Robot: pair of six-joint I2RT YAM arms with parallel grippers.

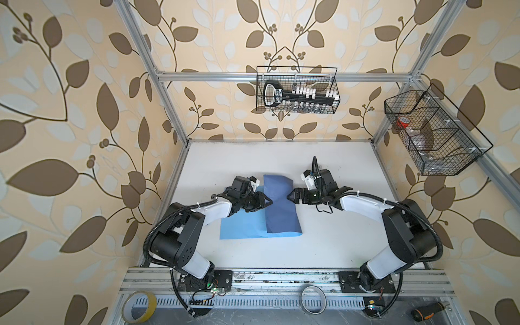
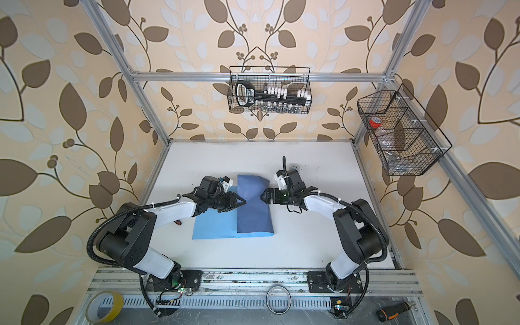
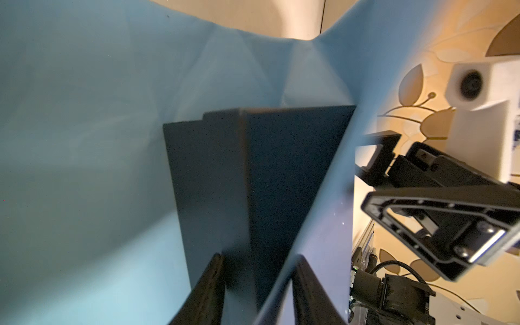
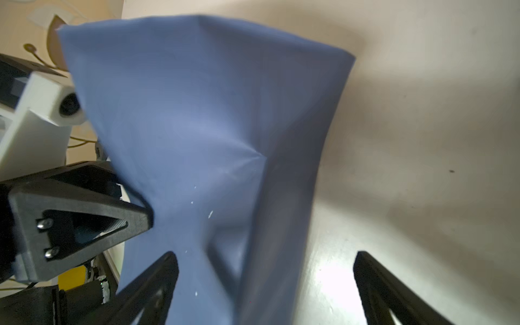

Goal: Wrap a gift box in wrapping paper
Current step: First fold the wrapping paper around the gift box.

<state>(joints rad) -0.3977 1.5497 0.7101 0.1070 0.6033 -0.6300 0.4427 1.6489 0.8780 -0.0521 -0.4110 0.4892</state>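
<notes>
Left gripper (image 1: 270, 200) straddling wrapping paper (image 1: 284, 216) flap, gift box (image 3: 225, 174) just ahead

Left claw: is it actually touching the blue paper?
Touching. The right wrist view shows a fingertip of the left gripper pressed into the wrapping paper, which dents there.

Around me stand beige wallpapered walls (image 1: 84, 84) patterned with brown and pale leaves. A silver aluminium frame (image 1: 225, 76) edges my white tabletop (image 1: 337, 225). A rectangular black wire basket (image 1: 260, 81) hangs on the back rail. A compartmented black wire basket (image 1: 450, 157) hangs on the side rail. The light is soft and even.
</notes>
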